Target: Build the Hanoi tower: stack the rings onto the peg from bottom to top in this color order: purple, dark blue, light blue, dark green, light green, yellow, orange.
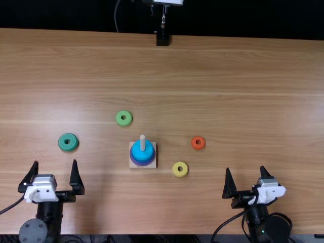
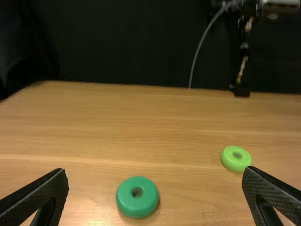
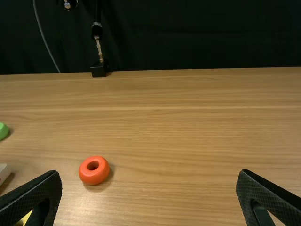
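Ahead of the left end effector [image 1: 55, 162], whose fingers stand wide apart, and nearer its right finger, the dark green ring [image 1: 68, 142] lies on the tabletop [image 1: 243, 76]. The light green ring [image 1: 124, 118] is farther out to its right. The right end effector [image 1: 245, 168] is also spread and empty; left of it sits the yellow ring [image 1: 180, 169], with the orange ring [image 1: 198, 143] left and farther ahead. Between both end effectors is the square base [image 1: 132, 165], bearing a purple ring [image 1: 146, 163] with blue above.

The wood is light brown, its grain running sideways. Beyond the far edge hangs a black backdrop [image 2: 117, 42], with a black block [image 1: 162, 39] at that edge and a thin cable [image 2: 200, 47].

The peg [image 1: 143, 143] points straight up, long axis vertical; the loose rings lie flat, holes upward.
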Controlling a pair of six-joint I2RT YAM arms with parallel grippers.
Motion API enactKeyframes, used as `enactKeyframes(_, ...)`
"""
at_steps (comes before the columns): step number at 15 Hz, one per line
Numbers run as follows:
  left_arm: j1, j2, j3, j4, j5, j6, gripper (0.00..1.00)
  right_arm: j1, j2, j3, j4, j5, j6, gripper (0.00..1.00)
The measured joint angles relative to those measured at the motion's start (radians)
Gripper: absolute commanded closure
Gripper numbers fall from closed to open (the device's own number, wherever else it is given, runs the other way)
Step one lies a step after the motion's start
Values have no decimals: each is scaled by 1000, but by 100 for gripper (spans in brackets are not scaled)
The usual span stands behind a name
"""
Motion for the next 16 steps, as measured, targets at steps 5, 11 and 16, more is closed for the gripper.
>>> enactKeyframes(5, 0, 340, 335, -68, -11, 224, 0, 0, 0, 0, 0, 0, 0, 0)
enactKeyframes(11, 47, 833, 549, -145, -11, 313, 0, 0, 0, 0, 0, 0, 0, 0)
enactKeyframes(16, 47, 1146, 763, -315, 77, 311, 0, 0, 0, 0, 0, 0, -1, 0)
